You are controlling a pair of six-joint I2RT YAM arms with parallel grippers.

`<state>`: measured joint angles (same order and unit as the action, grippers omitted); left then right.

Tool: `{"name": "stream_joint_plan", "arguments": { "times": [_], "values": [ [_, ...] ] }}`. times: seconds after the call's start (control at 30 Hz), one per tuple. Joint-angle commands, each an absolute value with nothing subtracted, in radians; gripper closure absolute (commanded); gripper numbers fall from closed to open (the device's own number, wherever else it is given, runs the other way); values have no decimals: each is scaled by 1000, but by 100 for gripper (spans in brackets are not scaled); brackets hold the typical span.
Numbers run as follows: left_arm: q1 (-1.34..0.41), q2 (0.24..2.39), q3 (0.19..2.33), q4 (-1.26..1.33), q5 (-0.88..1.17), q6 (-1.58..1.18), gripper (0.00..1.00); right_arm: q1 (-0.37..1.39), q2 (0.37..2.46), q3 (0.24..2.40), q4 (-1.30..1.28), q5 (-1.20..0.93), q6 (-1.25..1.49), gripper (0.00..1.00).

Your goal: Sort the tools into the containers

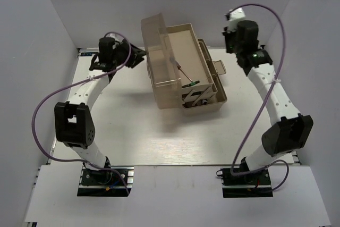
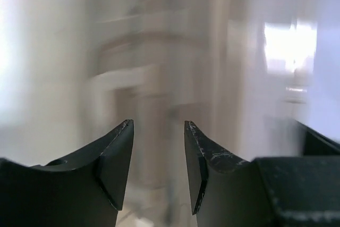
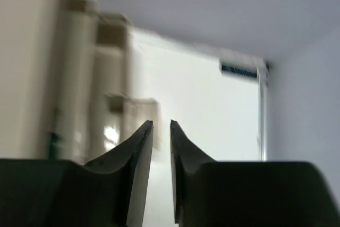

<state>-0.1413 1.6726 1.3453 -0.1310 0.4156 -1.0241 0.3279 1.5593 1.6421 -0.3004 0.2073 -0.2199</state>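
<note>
The tan toolbox (image 1: 219, 101) stands open mid-table, its translucent lid (image 1: 155, 38) raised at the left and a beige tray (image 1: 183, 46) swung up. A green-handled screwdriver (image 1: 190, 83) and a slim silver tool (image 1: 183, 70) lie in it, with dark tools (image 1: 199, 95) in the base. My left gripper (image 1: 139, 57) is open and empty, just left of the lid; its wrist view shows the box as a blur (image 2: 159, 51). My right gripper (image 1: 229, 38) hovers right of the box, fingers narrowly apart and empty. The box is a blur at the left of its wrist view (image 3: 79, 78).
The toolbox's latch sticks out on its right side. White walls close in the table (image 1: 133, 131) at the back and both sides. Purple cables loop from both arms (image 1: 40, 110).
</note>
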Motion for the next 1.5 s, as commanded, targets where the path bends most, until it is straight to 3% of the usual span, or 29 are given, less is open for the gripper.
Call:
{"name": "stream_joint_plan", "arguments": {
  "times": [0.0,0.17,0.3,0.57,0.73,0.83,0.87,1.03,1.27,1.47],
  "values": [
    [-175,1748,1466,-175,512,-956,47,197,1610,1681,-503,123,-48,73],
    [-244,1977,1738,-201,693,-956,47,80,1646,1577,-548,-199,-32,53],
    [-311,2163,1954,-276,791,-947,47,26,1664,1517,-543,-284,-34,49],
    [-312,1987,1963,-204,694,-901,44,12,1677,1456,-535,-308,-49,45],
    [-292,1788,1852,-405,510,-692,21,-17,1709,1451,-580,-299,-77,45],
    [-291,1677,1645,-474,381,-647,16,-11,1706,1434,-609,-352,-116,51],
    [-281,1605,1518,-485,342,-647,16,-8,1700,1433,-618,-370,-135,56],
    [-281,1441,1186,-394,342,-695,16,31,1683,1431,-689,-516,-163,58],
    [-281,1388,1088,-374,333,-693,15,57,1661,1428,-716,-733,-172,59],
    [-281,1388,1078,-365,342,-683,12,71,1654,1425,-718,-730,-178,60]
  ]
}}
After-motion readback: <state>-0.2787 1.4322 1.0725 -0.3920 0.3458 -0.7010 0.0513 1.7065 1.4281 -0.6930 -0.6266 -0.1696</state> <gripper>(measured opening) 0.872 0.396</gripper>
